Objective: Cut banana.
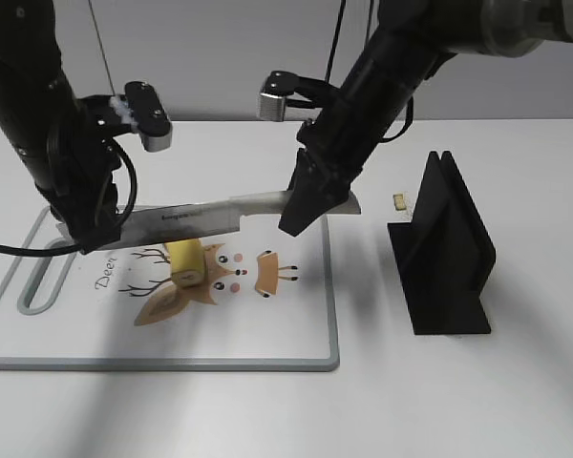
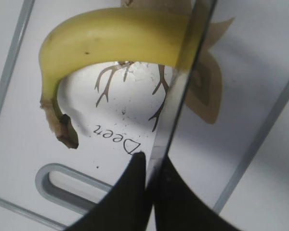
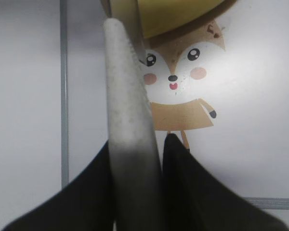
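Note:
The banana (image 1: 184, 262) lies on the white cutting board (image 1: 332, 315), over the deer print. A long knife (image 1: 201, 218) hangs level just above it. My left gripper (image 1: 95, 234) is shut on the blade tip. My right gripper (image 1: 301, 212) is closed around the pale grey handle. In the left wrist view the banana (image 2: 111, 36) curves across the top with its brown stem lower left, the blade (image 2: 178, 96) crosses its right end, and my jaws (image 2: 151, 161) pinch the blade. In the right wrist view my jaws (image 3: 139, 139) clamp the handle (image 3: 127, 96), with the banana (image 3: 173, 14) at the top.
A black knife stand (image 1: 444, 253) stands on the table to the right of the board. A small yellowish scrap (image 1: 398, 201) lies just left of the stand. The board has a grey rim and a handle slot (image 1: 43, 281) at its left end.

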Robot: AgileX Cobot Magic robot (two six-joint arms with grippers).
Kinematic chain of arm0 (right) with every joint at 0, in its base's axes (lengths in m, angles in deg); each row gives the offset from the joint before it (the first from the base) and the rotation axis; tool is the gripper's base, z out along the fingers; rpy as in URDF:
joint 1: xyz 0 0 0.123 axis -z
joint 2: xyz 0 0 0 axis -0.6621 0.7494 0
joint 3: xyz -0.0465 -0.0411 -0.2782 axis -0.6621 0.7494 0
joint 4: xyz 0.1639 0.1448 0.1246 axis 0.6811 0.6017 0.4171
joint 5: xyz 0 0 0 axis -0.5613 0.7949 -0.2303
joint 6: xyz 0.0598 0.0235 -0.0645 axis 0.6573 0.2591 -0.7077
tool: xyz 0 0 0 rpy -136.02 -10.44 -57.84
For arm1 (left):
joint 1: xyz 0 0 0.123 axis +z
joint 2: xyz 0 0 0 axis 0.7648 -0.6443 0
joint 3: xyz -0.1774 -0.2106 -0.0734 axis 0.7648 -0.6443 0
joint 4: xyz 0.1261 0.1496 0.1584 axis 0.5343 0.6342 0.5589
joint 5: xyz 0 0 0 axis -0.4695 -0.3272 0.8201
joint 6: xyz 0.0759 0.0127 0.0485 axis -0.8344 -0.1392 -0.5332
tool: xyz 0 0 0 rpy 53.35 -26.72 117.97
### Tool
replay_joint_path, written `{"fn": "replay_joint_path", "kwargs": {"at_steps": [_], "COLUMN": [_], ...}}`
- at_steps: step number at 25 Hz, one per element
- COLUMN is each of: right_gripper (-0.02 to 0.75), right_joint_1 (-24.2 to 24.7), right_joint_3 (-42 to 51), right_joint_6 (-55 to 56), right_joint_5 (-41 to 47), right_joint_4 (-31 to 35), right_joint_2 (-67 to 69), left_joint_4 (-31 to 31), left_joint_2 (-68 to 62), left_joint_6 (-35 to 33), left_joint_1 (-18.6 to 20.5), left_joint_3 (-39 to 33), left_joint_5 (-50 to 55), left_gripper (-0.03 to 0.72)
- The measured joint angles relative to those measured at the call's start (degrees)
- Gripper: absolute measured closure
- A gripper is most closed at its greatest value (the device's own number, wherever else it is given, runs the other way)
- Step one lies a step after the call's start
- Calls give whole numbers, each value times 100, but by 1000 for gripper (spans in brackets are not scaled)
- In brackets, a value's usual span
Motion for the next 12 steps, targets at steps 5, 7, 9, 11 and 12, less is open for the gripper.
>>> {"fn": "replay_joint_path", "kwargs": {"at_steps": [5, 7, 9, 11, 12], "right_gripper": [510, 510, 508, 503, 500], "right_joint_1": [0, 0, 0, 0, 0], "right_joint_3": [0, 21, 103, 183, 199], "right_joint_6": [0, 0, 0, 0, -7], "right_joint_5": [-96, -163, -261, -334, -364], "right_joint_4": [-65, -124, -168, -195, -201], "right_joint_2": [5, 5, 7, 19, 25], "left_joint_4": [-26, -58, -63, -103, -123], "left_joint_2": [-47, -117, -171, -190, -190], "left_joint_6": [42, 90, 117, 123, 130], "left_joint_1": [0, 0, 0, 0, -5], "left_joint_3": [0, 0, -53, -186, -253], "left_joint_5": [-64, -116, -236, -386, -428], "left_gripper": [689, 689, 689, 688, 688]}}
